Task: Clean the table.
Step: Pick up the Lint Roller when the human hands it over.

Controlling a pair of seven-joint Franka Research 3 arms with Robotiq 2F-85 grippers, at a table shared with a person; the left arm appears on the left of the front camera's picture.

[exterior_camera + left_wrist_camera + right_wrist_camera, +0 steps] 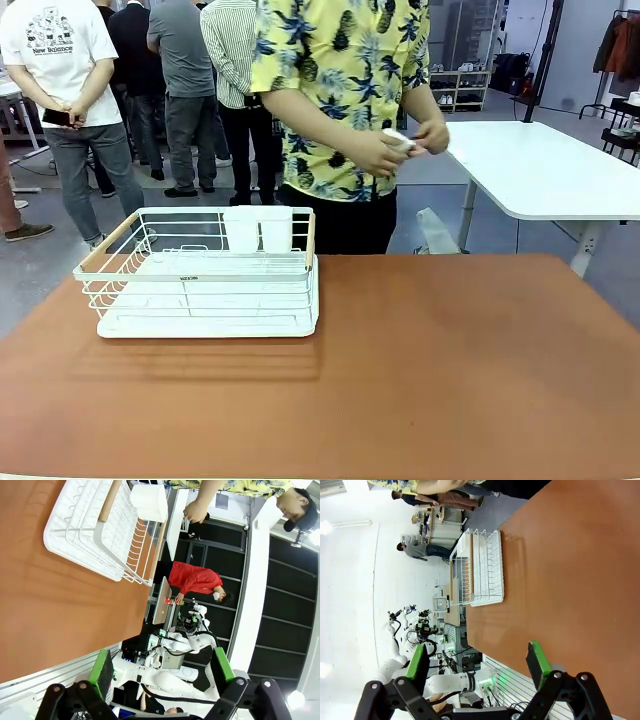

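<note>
While the table [450, 380] is carrying only the rack [200, 290] at its left, clearing is looking nearly complete. The person's hands [400, 145] are holding a small white item [398, 138] beyond the far edge. Both the left fingers [102, 672] and the right fingers [537, 660] are hanging spread, grasping nothing.

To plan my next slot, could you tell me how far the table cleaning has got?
The matte reddish-brown table carries the white wire rack, nothing loose beside it. In hand: the person's hands hold a small white object. Remaining: the left tool and right tool hang open, empty; no wiping visible.
</note>
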